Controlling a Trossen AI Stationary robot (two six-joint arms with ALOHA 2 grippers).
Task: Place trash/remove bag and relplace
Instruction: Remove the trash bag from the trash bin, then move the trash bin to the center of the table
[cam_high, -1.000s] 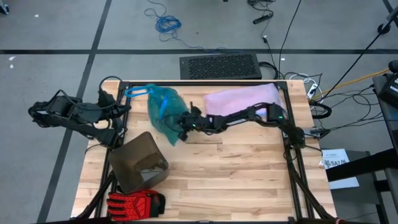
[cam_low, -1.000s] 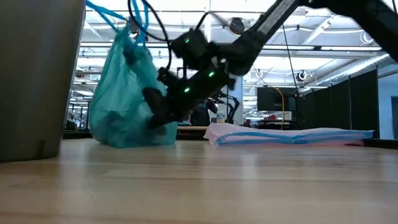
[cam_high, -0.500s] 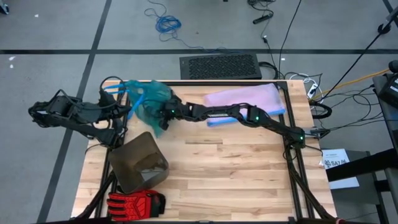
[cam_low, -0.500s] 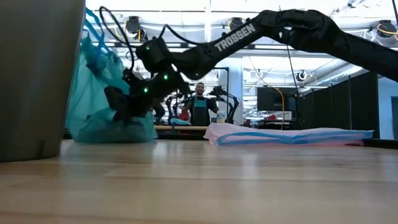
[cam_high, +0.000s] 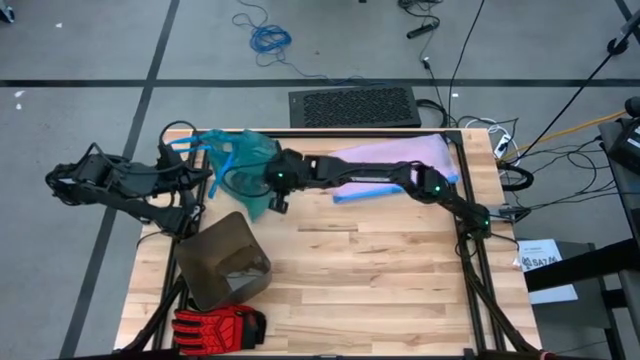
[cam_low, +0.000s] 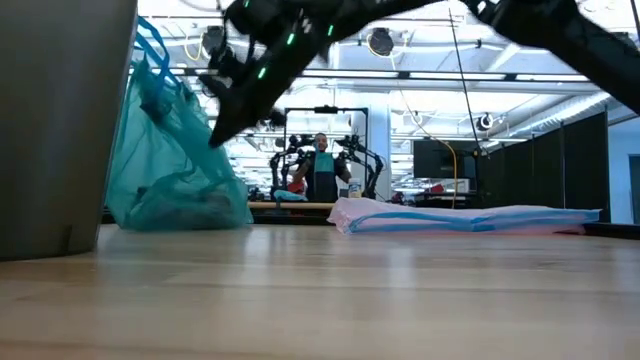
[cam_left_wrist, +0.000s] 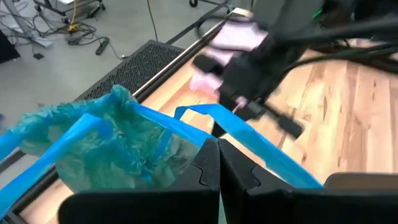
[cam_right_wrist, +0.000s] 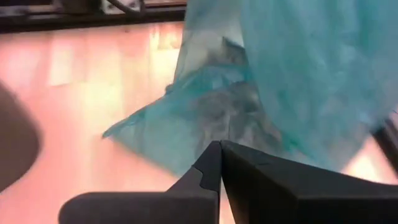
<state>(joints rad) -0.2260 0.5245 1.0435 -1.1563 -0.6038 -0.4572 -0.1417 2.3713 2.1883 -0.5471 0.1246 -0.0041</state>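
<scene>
The teal-green bag (cam_high: 248, 165) stands on its bottom at the table's far left, with its blue drawstring loops (cam_low: 150, 40) drawn up toward the left. Dark lumps, perhaps the trash, show dimly through its lower part (cam_right_wrist: 233, 118). My left gripper (cam_high: 200, 175) is shut at the table's left edge, beside the bag's top, on the drawstring. My right gripper (cam_high: 275, 198) is shut and raised above the table at the bag's right side, pointing down toward it (cam_low: 213, 138). My left gripper has the blue drawstring (cam_left_wrist: 202, 134) at its shut fingertips (cam_left_wrist: 210, 155); the strap runs off to both sides of them. It comes slanting down from the table's left. The bag's top hangs from the loops and its bottom rests on the table. My right gripper is close to the bag's side; whether it touches, I cannot tell.
A tan bin (cam_high: 222, 262) stands near the table's left front, close to the bag. A red-and-black glove (cam_high: 215, 325) lies at the front edge. A pale lilac bag (cam_high: 395, 160) lies flat at the far right. The middle and right front show bare wood.
My right gripper went toward the table's left edge against the bag, then rose and drew back a little to the right. The bag slid along the table toward the far left corner and stays upright there.
</scene>
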